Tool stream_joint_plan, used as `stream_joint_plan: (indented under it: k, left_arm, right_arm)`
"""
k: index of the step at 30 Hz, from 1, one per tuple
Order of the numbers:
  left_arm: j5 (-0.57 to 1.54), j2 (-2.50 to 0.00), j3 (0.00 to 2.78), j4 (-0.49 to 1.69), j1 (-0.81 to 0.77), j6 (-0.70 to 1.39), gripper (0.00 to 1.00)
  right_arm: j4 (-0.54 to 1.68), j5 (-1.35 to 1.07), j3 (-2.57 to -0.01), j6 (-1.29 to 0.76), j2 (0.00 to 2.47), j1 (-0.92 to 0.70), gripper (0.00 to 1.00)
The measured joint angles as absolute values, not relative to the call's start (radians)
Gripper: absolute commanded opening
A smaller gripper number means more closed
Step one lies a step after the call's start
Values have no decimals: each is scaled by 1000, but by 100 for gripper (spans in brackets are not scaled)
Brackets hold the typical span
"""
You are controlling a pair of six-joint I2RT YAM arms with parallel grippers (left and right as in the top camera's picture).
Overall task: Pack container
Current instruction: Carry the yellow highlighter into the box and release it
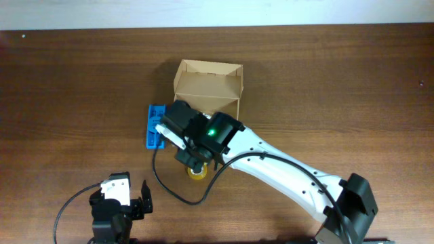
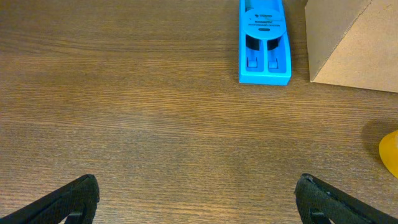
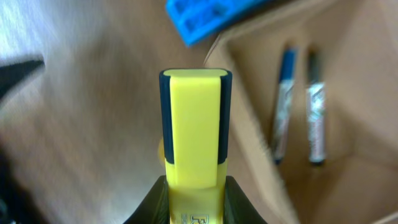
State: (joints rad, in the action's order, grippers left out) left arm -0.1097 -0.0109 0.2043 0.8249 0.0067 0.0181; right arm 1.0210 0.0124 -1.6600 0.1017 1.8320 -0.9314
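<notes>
The tan cardboard container (image 1: 207, 85) stands open at the table's middle. In the right wrist view its inside (image 3: 336, 81) holds two markers (image 3: 298, 102), lying side by side. My right gripper (image 3: 196, 186) is shut on a yellow highlighter (image 3: 194, 124) with a dark-edged cap, held above the table just left of the container's wall. From overhead, the right gripper (image 1: 175, 125) hovers between the container and the yellow tape roll. My left gripper (image 2: 196, 199) is open and empty, low over bare wood near the front edge (image 1: 125, 203).
A yellow tape roll (image 1: 197, 174) lies on the table under the right arm; its edge also shows in the left wrist view (image 2: 390, 152). The blue block (image 2: 264, 40) lies left of the container's corner (image 2: 351, 43). The table is dark wood.
</notes>
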Motion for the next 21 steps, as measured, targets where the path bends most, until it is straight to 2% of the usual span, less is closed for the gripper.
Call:
stream_joint_plan:
  k: [8,21]
  left_arm:
    - [-110,-11,204,825,7,18,100]
    - [-110,-11,204,825,7,18,99]
  right_arm:
    - [936,65,-1686,169,1833,-908,21]
    - [830,89,-1687,276,1905,-708,24]
